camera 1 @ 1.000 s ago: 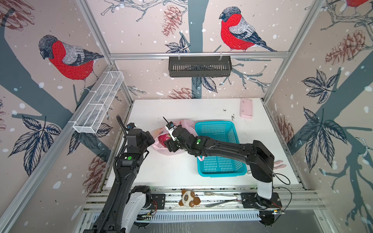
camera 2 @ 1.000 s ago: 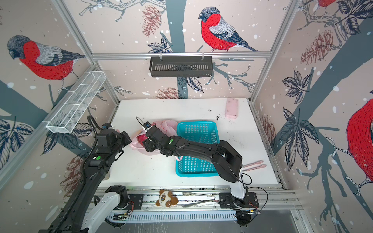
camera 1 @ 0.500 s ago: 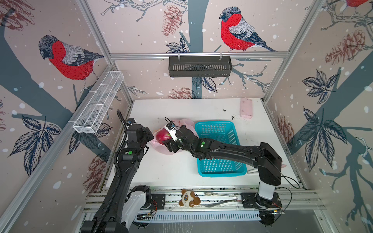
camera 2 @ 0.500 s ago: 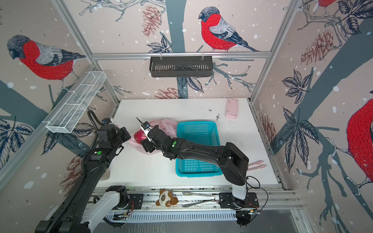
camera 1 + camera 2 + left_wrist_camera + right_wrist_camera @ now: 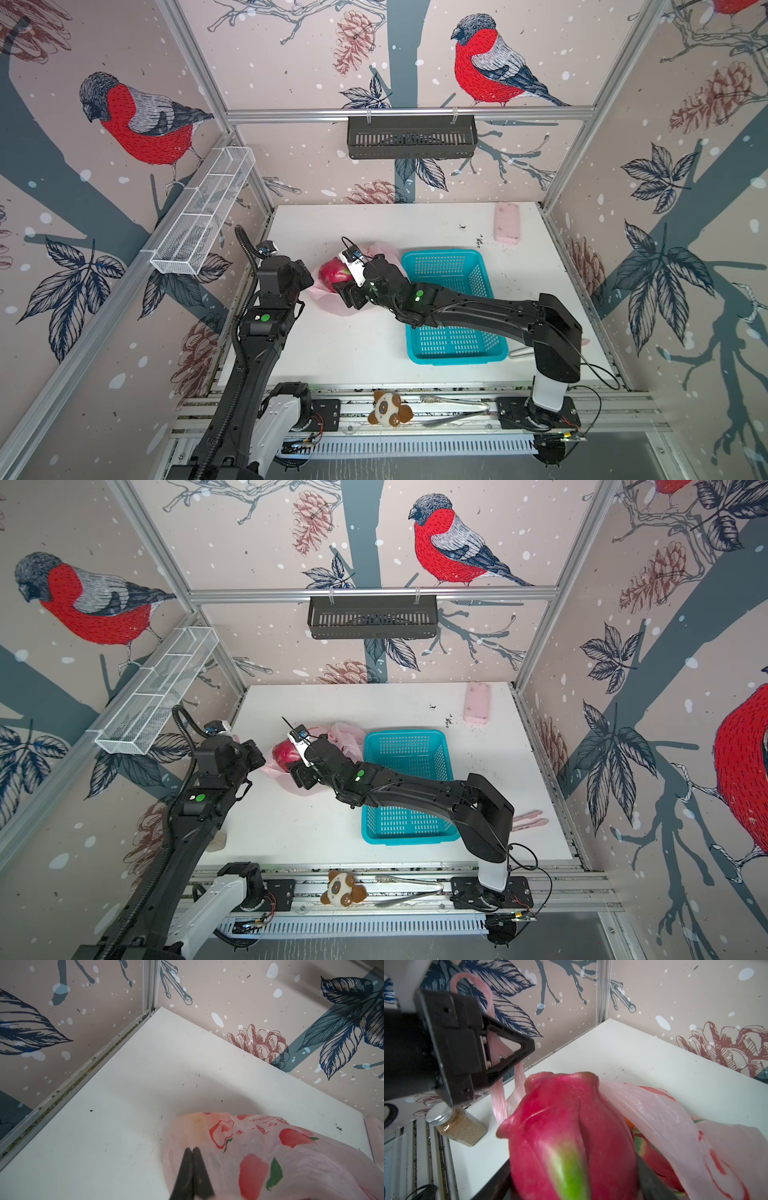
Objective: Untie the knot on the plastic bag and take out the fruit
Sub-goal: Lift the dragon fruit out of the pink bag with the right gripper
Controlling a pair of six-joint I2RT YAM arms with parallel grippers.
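Landmark: blue basket on the white table. A crumpled pink bag lies just beside the basket's far left corner. The right gripper, its arm crossing above the basket, clasps a red dragon fruit over the bag's end away from the basket. The left gripper touches that end's edge. A pink block lies beyond the basket's far right corner, apart.

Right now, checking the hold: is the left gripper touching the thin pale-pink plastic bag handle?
Touching. The right wrist view shows the left gripper shut on the thin pale-pink plastic handle, strands pinched between its black fingers.
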